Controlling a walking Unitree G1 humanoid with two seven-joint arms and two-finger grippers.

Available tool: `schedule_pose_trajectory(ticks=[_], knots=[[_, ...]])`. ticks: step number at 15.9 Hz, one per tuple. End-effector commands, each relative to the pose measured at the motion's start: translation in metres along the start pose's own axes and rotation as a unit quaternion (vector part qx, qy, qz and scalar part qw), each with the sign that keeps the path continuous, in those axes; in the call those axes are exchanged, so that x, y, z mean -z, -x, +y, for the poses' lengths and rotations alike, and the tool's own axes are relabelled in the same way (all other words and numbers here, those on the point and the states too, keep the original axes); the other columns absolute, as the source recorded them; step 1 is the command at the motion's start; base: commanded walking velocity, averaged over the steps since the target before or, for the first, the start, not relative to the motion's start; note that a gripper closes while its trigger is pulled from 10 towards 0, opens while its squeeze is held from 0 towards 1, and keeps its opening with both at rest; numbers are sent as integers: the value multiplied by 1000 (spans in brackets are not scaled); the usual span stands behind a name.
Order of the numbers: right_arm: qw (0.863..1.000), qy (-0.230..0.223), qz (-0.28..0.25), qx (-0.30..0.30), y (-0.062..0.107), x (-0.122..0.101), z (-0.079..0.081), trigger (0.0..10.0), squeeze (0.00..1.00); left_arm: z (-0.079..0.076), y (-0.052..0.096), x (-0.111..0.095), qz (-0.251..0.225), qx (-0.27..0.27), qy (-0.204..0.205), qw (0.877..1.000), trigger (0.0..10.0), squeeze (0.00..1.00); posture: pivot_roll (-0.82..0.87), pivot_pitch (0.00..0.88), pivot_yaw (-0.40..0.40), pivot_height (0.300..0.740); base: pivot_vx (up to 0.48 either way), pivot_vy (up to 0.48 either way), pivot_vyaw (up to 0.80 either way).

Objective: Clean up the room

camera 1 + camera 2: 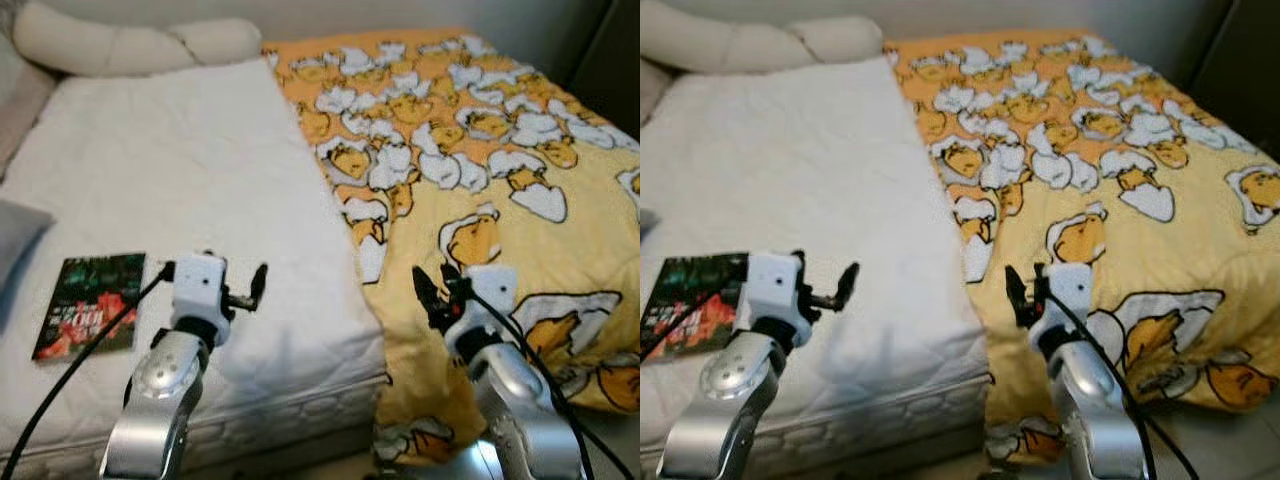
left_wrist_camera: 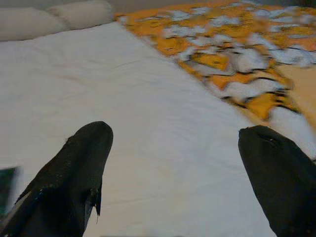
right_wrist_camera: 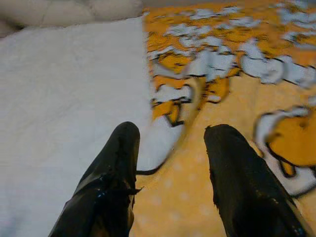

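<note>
A yellow blanket (image 1: 480, 150) printed with egg cartoons covers the right half of the bed and hangs over its front edge. The white mattress pad (image 1: 170, 170) lies bare on the left half. A dark book (image 1: 90, 305) with a red and green cover rests near the front left corner. My left gripper (image 1: 248, 290) hovers open above the white pad, just right of the book, with nothing between its fingers (image 2: 74, 173). My right gripper (image 1: 435, 290) is open over the blanket's left border, where it meets the pad (image 3: 168, 133).
Cream pillows (image 1: 120, 45) line the head of the bed. A grey cushion (image 1: 15, 235) pokes in at the left edge. Dark furniture (image 1: 610, 60) stands at the far right. The mattress front edge (image 1: 290, 400) is just before my arms.
</note>
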State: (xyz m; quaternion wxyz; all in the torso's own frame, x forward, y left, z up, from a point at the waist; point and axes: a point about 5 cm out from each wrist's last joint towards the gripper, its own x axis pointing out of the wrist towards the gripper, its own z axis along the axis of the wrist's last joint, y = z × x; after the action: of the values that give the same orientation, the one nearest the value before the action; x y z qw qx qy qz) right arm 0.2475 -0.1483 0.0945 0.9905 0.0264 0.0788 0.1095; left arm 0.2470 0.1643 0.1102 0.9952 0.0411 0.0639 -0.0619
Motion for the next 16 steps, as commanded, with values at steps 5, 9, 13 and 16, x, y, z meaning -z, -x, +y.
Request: schedule_pose_trajectory(ticks=[5, 9, 13, 16], knots=[[1000, 6, 20, 8, 0, 1, -10, 10000, 0, 0, 6, -6, -2, -19, -12, 1000, 10000, 0, -8, 0, 11, 740, 0, -361, 608], [999, 22, 39, 11, 17, 12, -13, 10000, 0, -2, 8, -3, 1, 5, -37, 999, 10000, 0, -19, 0, 13, 740, 0, 0, 0], [998, 0, 50, 26, 23, 18, -13, 10000, 0, -4, 9, -3, 9, 14, -24, 1000, 10000, 0, -16, 0, 12, 740, 0, 0, 0], [999, 11, 42, 25, 19, 14, -13, 10000, 0, -4, 10, 3, 21, 18, -17, 999, 10000, 0, -15, 0, 13, 740, 0, 0, 0]])
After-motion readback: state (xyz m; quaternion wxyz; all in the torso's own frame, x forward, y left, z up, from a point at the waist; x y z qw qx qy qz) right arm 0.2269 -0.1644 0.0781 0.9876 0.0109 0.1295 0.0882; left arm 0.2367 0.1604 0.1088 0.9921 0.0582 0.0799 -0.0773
